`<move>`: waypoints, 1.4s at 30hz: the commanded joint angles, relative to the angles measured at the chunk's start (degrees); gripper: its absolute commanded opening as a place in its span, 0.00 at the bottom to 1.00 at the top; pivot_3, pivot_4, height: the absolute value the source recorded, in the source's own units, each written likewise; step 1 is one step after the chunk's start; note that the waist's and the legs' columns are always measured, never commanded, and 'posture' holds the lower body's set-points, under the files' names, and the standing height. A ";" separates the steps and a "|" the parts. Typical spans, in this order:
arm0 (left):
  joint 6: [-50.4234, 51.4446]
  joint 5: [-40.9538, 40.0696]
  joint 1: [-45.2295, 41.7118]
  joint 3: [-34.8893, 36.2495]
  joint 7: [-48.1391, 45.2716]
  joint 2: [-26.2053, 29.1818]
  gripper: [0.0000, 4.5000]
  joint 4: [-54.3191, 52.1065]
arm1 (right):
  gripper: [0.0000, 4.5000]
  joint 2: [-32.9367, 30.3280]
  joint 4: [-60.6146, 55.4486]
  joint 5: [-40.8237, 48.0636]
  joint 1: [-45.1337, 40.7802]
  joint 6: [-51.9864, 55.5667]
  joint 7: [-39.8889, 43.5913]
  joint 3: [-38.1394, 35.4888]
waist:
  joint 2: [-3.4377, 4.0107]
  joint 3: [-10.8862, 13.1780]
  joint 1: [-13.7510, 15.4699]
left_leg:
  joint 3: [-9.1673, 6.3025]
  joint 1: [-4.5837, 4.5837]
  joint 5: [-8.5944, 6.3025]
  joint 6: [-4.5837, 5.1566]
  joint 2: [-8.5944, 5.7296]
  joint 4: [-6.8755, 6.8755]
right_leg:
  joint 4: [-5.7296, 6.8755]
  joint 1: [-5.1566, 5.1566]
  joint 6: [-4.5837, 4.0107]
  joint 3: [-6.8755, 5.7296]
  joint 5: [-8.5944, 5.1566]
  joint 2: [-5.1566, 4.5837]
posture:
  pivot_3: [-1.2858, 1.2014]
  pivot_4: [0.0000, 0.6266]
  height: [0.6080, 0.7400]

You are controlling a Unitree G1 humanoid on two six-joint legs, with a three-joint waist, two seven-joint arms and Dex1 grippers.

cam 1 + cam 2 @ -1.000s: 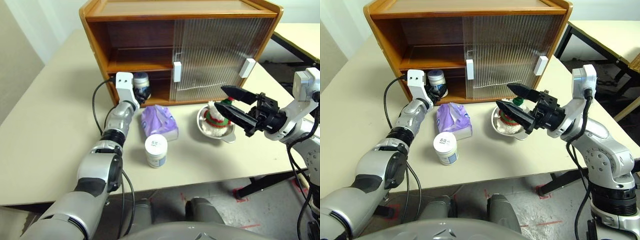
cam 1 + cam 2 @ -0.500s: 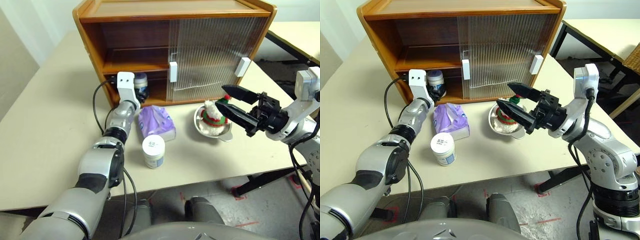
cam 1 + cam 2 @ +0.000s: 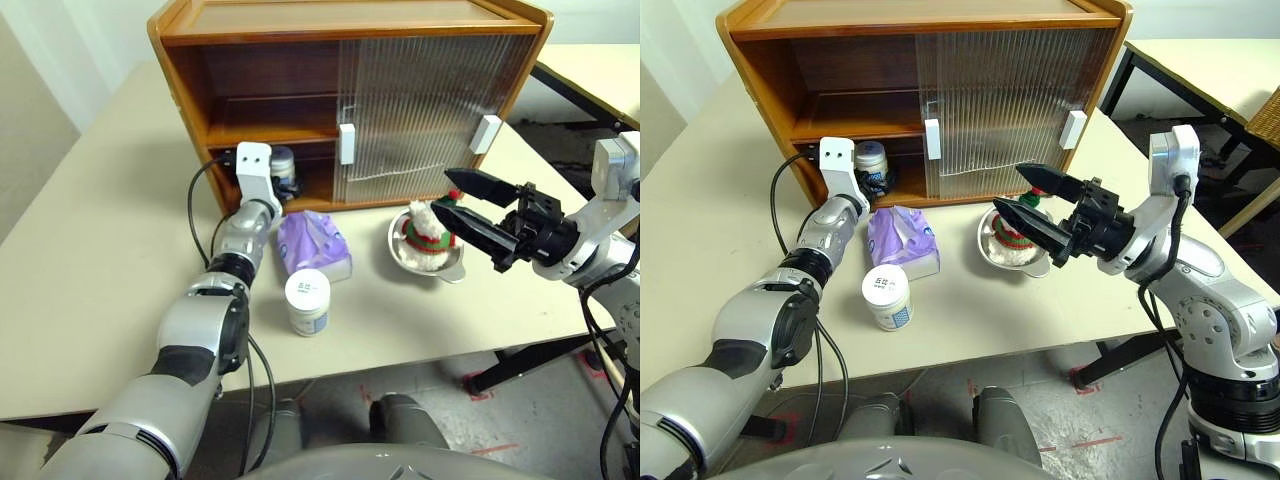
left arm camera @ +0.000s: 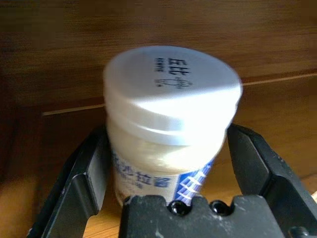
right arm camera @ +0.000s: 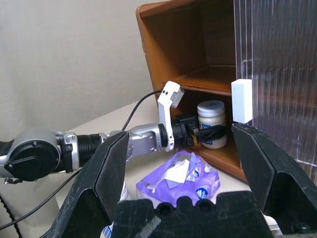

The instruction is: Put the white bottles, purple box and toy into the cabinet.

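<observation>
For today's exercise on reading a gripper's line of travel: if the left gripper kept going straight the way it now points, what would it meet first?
The white bottle, standing between the open fingers of the left gripper on the cabinet's lower level. Behind it is probably the cabinet's back wall, though depth is unclear.

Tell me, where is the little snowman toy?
The toy sits in a shiny metal bowl on the table, just in front of the cabinet's closed sliding door.
</observation>
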 commanded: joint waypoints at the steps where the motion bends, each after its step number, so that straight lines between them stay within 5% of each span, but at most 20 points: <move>1: -0.31 -0.75 1.88 0.60 -2.17 -0.29 1.00 -0.92 | 1.00 -0.37 0.16 0.34 -0.76 0.06 0.41 -0.30 | 0.00 -0.01 0.00 | 0.00 0.00 0.00 0.00 0.01 0.00 | 0.00 0.00 -0.01 0.00 0.00 0.00 | 0.49 0.00 1.00; 13: 0.38 -1.89 9.89 1.26 -4.50 0.31 1.00 -10.08 | 1.00 0.12 1.41 -0.16 -1.71 -0.11 1.53 0.57 | -0.02 -0.03 0.15 | 0.00 0.02 0.00 0.00 0.07 0.02 | 0.02 0.01 -0.09 0.06 0.11 0.00 | 0.50 0.00 1.00; 26: 10.23 -4.04 21.06 0.07 -5.75 0.07 1.00 -34.69 | 1.00 0.38 2.24 -0.58 -2.52 -0.19 2.31 1.06 | -0.02 -0.05 0.20 | 0.02 0.06 0.00 0.01 0.09 0.03 | 0.05 0.01 -0.20 0.10 0.22 0.01 | 0.50 0.00 1.00; 29: 11.50 -4.35 21.82 0.45 -4.60 -0.08 0.86 -37.17 | 1.00 0.42 2.40 -0.65 -2.67 -0.22 2.37 1.07 | -0.02 -0.05 0.20 | 0.02 0.08 0.01 0.01 0.09 0.03 | 0.05 0.02 -0.18 0.10 0.22 0.01 | 0.50 0.00 1.00; 39: 10.39 -3.86 20.36 1.50 1.78 -1.13 0.02 -34.58 | 1.00 0.38 2.19 -0.56 -2.53 -0.16 2.19 0.77 | -0.02 -0.05 0.21 | 0.01 0.10 0.01 0.02 0.08 0.04 | 0.05 0.03 -0.13 0.14 0.21 0.05 | 0.50 0.00 1.00; 42: 9.25 -3.74 19.00 1.82 3.78 -1.44 0.01 -31.69 | 1.00 0.33 1.97 -0.55 -2.29 -0.14 2.08 0.63 | -0.02 -0.06 0.20 | 0.01 0.10 0.01 0.02 0.08 0.04 | 0.05 0.03 -0.13 0.14 0.21 0.06 | 0.49 0.00 1.00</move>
